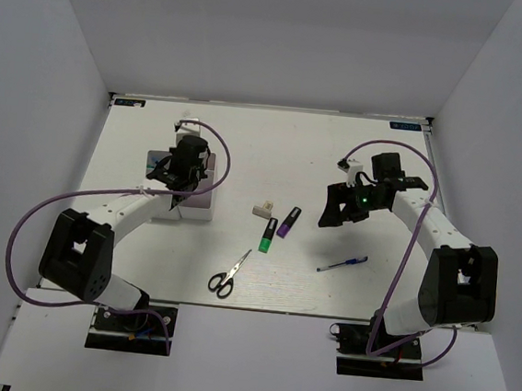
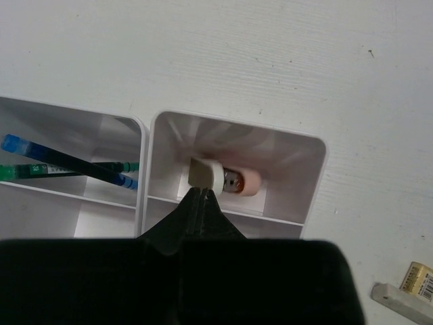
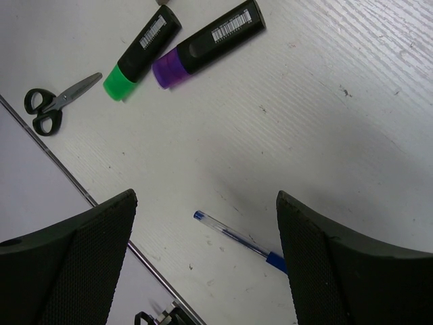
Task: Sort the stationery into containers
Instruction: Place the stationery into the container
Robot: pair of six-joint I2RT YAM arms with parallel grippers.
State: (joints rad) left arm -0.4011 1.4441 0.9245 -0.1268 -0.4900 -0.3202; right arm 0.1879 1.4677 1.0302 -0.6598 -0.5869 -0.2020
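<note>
My left jaws, pressed together, block the near side of the tray (image 2: 291,162). My right jaws, spread and empty, hang over the loose blue pen (image 3: 230,233), one hiding its end. In a tray compartment at my left tips sits the beige block (image 2: 203,172), contact unclear, half covering the pink block (image 2: 249,183).
</note>
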